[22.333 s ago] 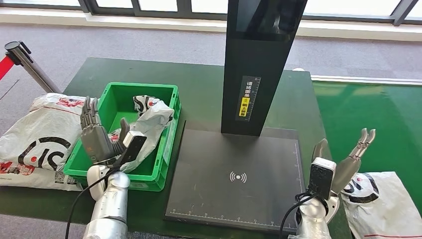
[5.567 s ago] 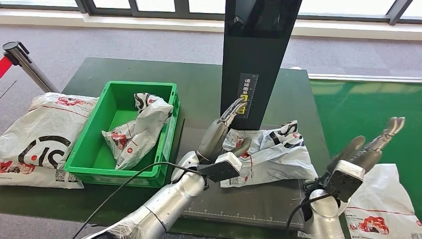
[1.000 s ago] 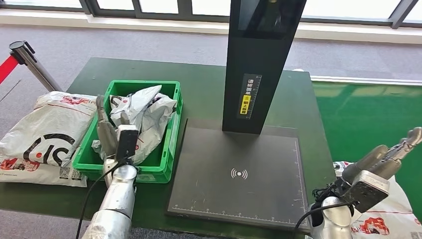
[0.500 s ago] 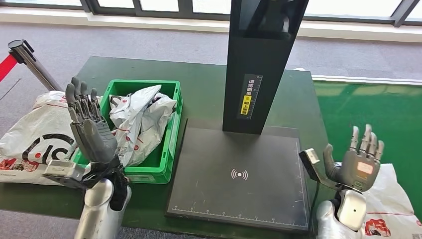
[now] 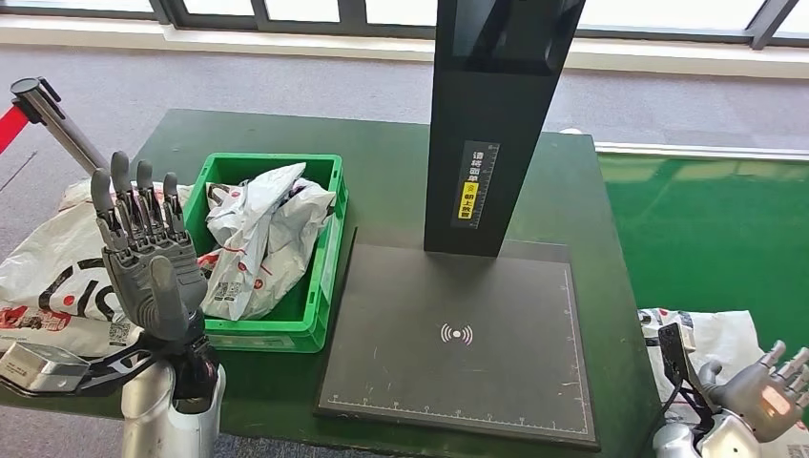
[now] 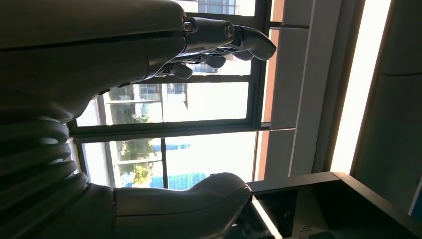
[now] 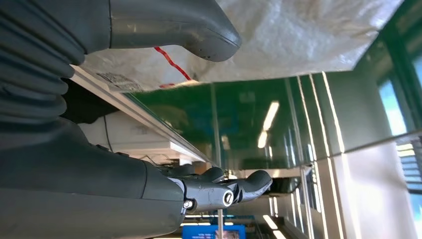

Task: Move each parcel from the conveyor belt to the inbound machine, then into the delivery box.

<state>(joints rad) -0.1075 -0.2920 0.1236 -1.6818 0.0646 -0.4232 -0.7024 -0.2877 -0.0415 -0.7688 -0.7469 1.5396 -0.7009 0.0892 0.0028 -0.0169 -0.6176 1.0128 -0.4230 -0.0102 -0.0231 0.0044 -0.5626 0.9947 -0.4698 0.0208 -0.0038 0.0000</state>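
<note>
Now | left robot hand (image 5: 145, 264) spread, empty, beside delivery box (image 5: 319, 275) | parcel (image 5: 717, 336) by empty right robot hand (image 5: 769, 391)

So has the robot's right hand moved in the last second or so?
Yes. The right hand has dropped toward the picture's lower right corner, away from the black scanner plate, and now hangs open over the parcel on the green belt.

I count two parcels (image 5: 262, 234) inside one green delivery box (image 5: 324, 277), maybe more under them, I cannot see well. One big parcel (image 5: 57, 277) lies beside the box on my left. One parcel (image 5: 720, 334) lies on the one conveyor belt (image 5: 715, 229). There is one inbound machine (image 5: 458, 334).
</note>
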